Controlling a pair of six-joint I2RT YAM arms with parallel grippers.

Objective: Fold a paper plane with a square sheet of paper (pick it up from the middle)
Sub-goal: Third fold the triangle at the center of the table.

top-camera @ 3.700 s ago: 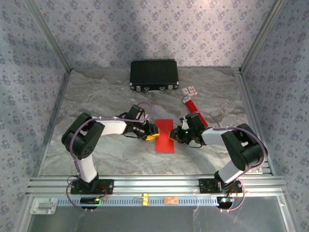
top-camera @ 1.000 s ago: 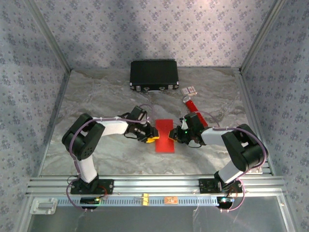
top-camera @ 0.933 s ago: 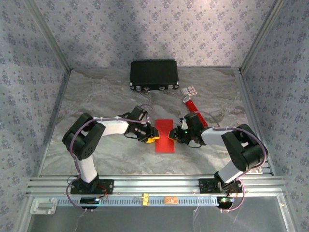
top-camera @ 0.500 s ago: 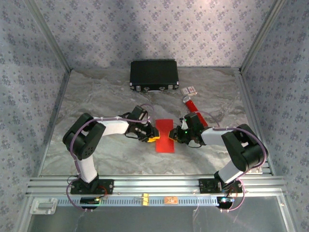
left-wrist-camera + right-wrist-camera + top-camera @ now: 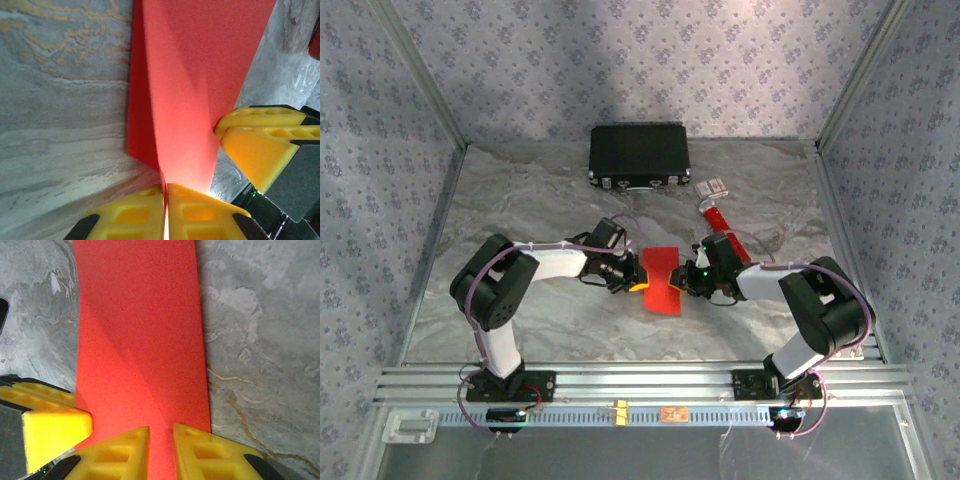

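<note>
I see the folded bright red sheet of paper [image 5: 662,278] mid-surface, between my two tools, with the left tool [image 5: 638,274] clamped tight on its left edge and the right tool [image 5: 684,280] part open at its right edge (that gap looks slightly wider). Its left side lifts off the grey marbled surface [image 5: 550,190]. Behind it lie a flat black case [image 5: 639,155], a red stick-like tube with a white end [image 5: 715,213] and a small white card [image 5: 712,186], all well apart from the paper.

No text, label, brand, number or sign can be read in any of the views. The small red-and-white card [image 5: 712,186] lying on the table [image 5: 520,200] beside the black case [image 5: 639,154] carries some pattern, but it is too small to make out.
</note>
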